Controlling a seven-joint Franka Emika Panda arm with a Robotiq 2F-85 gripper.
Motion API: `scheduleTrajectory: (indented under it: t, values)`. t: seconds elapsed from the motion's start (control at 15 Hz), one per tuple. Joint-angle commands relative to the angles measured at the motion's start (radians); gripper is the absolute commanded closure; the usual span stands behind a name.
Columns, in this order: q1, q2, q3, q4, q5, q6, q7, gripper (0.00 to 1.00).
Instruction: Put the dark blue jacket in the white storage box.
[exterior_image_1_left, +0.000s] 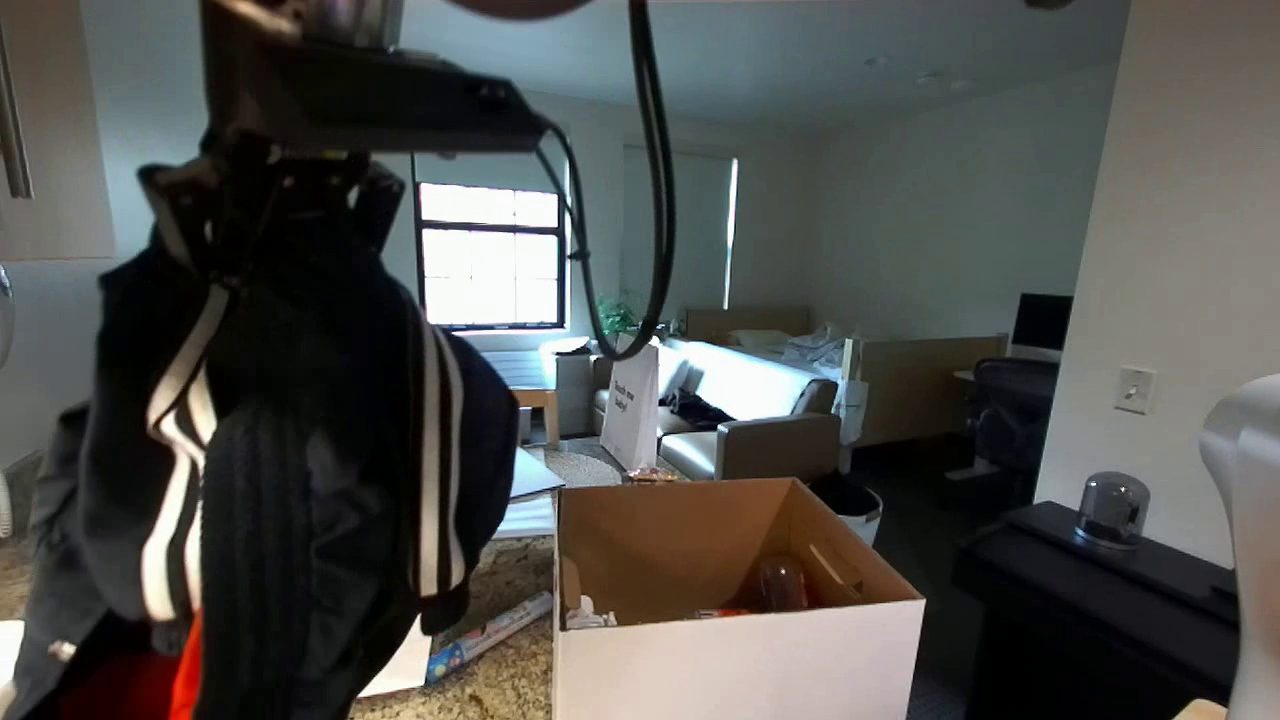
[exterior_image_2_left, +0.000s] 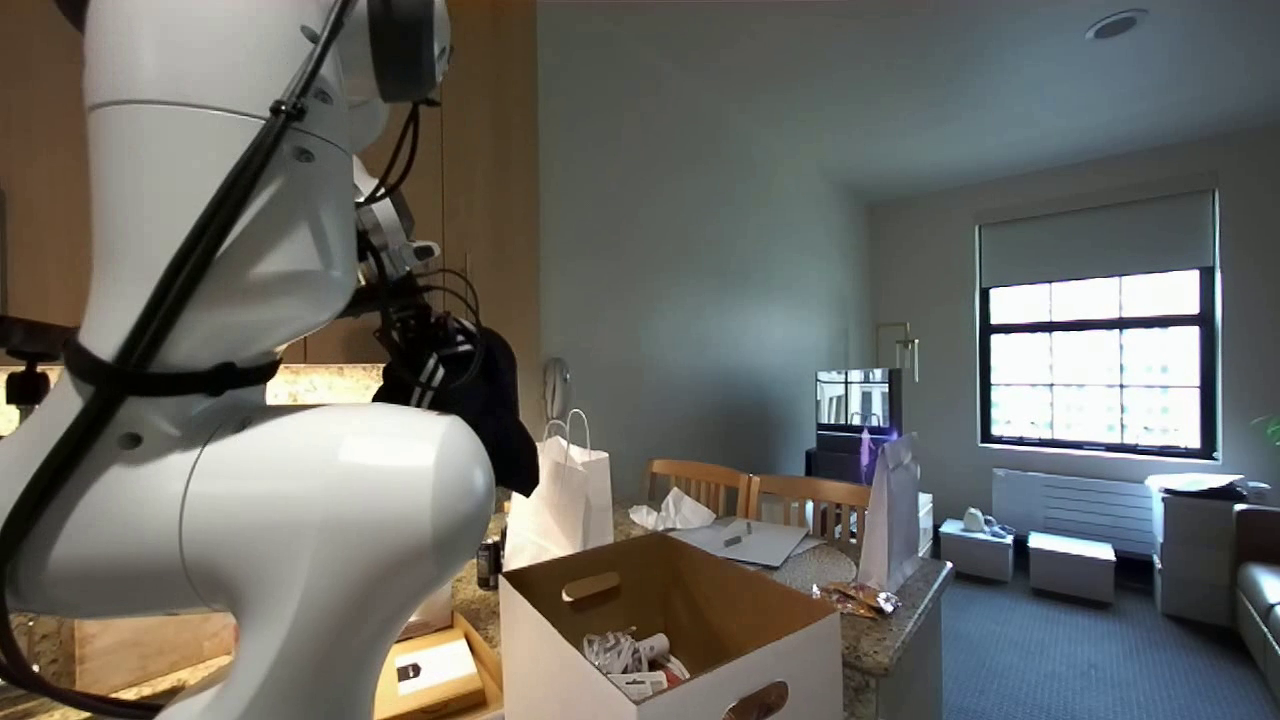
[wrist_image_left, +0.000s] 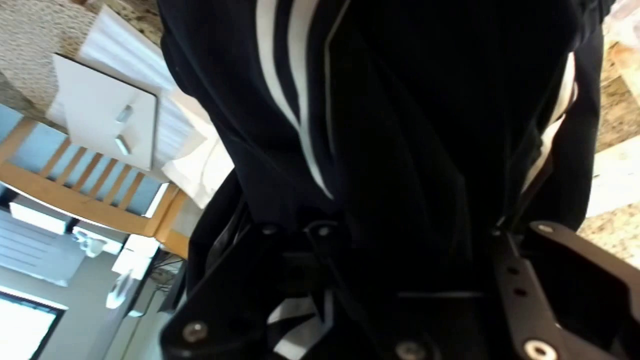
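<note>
The dark blue jacket (exterior_image_1_left: 340, 450) hangs limp from my gripper (exterior_image_1_left: 285, 225), with white stripes and a red part low down. It also shows in an exterior view (exterior_image_2_left: 490, 400), partly behind the arm. In the wrist view the jacket (wrist_image_left: 410, 115) fills the middle, bunched between the fingers of the gripper (wrist_image_left: 415, 245); the fingertips are hidden in dark fabric. The white storage box (exterior_image_1_left: 735, 660) stands open on the counter, apart from the jacket and to its right in both exterior views (exterior_image_2_left: 570, 650). White cables and small items lie inside it.
A white paper bag (exterior_image_2_left: 565, 500) stands behind the box, another (exterior_image_2_left: 893, 520) near the counter's end. A blue-and-white tube (exterior_image_1_left: 490, 635) lies between jacket and box. A white folder (exterior_image_2_left: 750, 540) and crumpled paper (exterior_image_2_left: 675, 510) lie farther back. A shallow cardboard box (exterior_image_2_left: 440, 675) is beside the arm.
</note>
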Motion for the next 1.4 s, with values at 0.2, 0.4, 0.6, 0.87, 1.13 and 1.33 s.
scheduleTrajectory:
  t: [0.2, 0.4, 0.6, 0.87, 1.13, 1.33]
  values:
    - [-0.245, -0.376, 0.089, -0.141, 0.070, -0.144, 0.096, 0.89]
    - [-0.368, -0.530, 0.077, -0.195, 0.147, -0.178, 0.078, 0.89]
    - [-0.488, -0.676, 0.031, -0.262, 0.185, -0.164, 0.064, 0.90]
    - [-0.656, -0.815, -0.069, -0.335, 0.198, -0.160, 0.030, 0.89]
    - [-0.711, -0.825, -0.256, -0.409, 0.260, -0.135, -0.228, 0.89]
    - [-0.705, -0.758, -0.318, -0.460, 0.377, -0.168, -0.400, 0.89]
